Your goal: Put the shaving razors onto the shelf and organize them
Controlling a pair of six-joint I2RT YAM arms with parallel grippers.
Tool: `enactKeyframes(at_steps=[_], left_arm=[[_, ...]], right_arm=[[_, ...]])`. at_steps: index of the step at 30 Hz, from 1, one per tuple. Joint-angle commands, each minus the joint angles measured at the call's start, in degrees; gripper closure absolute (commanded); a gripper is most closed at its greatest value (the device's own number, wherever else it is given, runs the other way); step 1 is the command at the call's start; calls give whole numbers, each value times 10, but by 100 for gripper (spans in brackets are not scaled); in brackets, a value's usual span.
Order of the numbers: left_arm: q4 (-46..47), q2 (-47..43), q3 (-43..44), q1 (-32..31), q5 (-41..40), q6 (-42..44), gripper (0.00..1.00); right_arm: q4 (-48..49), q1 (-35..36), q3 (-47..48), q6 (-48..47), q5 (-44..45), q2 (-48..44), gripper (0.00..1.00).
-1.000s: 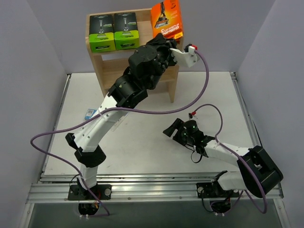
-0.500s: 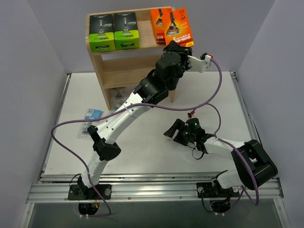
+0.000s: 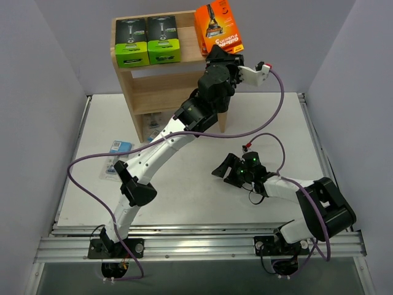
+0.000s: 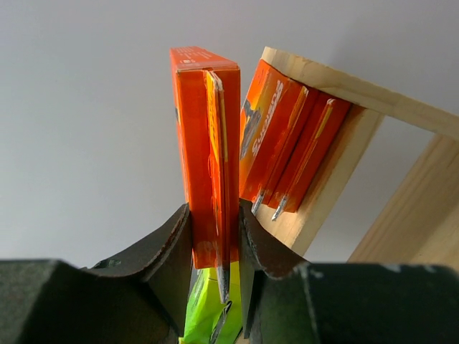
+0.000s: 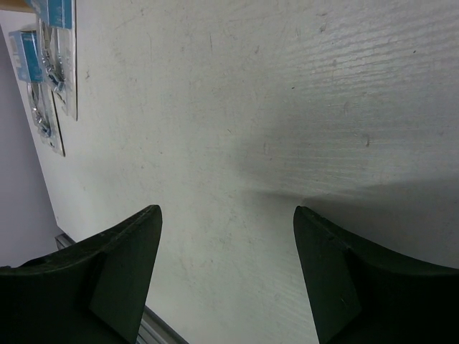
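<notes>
Whereas half a second back the orange box [image 3: 219, 27] leaned out past the right end of the shelf [image 3: 161, 87], it now sits closer in over the top tier and nearer upright, hiding most of the orange packs already there. From where I stand, that looks like the last lining-up before it goes in beside them.

The left gripper [image 4: 215, 218] is pinched narrow on the box's lower edge, one finger on each flat face. Its wrist view shows the box on end, just apart from two orange boxes [image 4: 290, 140] resting against the shelf's wood. The left arm stretches long and high from its base, wrist cocked up under the box.

Two black-and-lime boxes [image 3: 131, 42] fill the tier's left half. Blue-card blister packs [image 3: 118, 149] lie on the table [image 3: 184, 203], not yet shelved. The right gripper [image 3: 232, 171] hangs low over the table, fingers spread, holding nothing.
</notes>
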Motion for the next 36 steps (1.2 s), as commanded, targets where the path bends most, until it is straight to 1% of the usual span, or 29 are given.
enactKeyframes(at_steps=[1,2,6,7,9,10,13,14,17,20,23,28,31,32,33,34,36], left_arm=[[72,-1,-3,8,-22,31,96],[78,-1,-7,10,-23,38,96],[99,-2,-24,15,-23,50,87],[103,-1,-29,15,-23,53,81],[114,-1,-33,16,-24,60,74],[115,-1,-35,17,-24,60,69],[118,-1,-40,20,-24,62,65],[119,-1,-42,21,-24,62,62],[124,-2,-44,22,-24,65,57],[124,-4,-46,22,-23,67,53],[153,-9,-51,23,-23,74,50],[157,-18,-58,22,-26,72,43],[142,-26,-52,21,-27,52,38],[104,-28,-46,20,-22,24,37],[87,-34,-39,18,-16,6,37],[71,-37,-33,18,-10,-9,33],[40,-44,-23,15,5,-37,30]], right_arm=[[4,-6,12,-11,-12,13,30],[6,-7,12,-11,-13,16,30],[13,-10,12,-11,-18,26,30],[15,-11,11,-9,-19,30,31],[23,-12,8,-7,-22,34,31],[25,-12,8,-6,-23,38,31],[29,-14,8,-6,-28,44,31],[30,-15,8,-6,-30,45,31],[32,-18,8,-6,-31,48,31],[34,-19,8,-5,-33,51,31],[35,-20,8,-4,-33,54,31],[38,-21,7,-4,-35,58,31],[37,-22,6,-1,-36,55,31],[37,-22,5,0,-35,55,31],[36,-22,5,0,-35,53,31],[37,-22,5,1,-34,52,31],[36,-21,5,2,-32,49,31]])
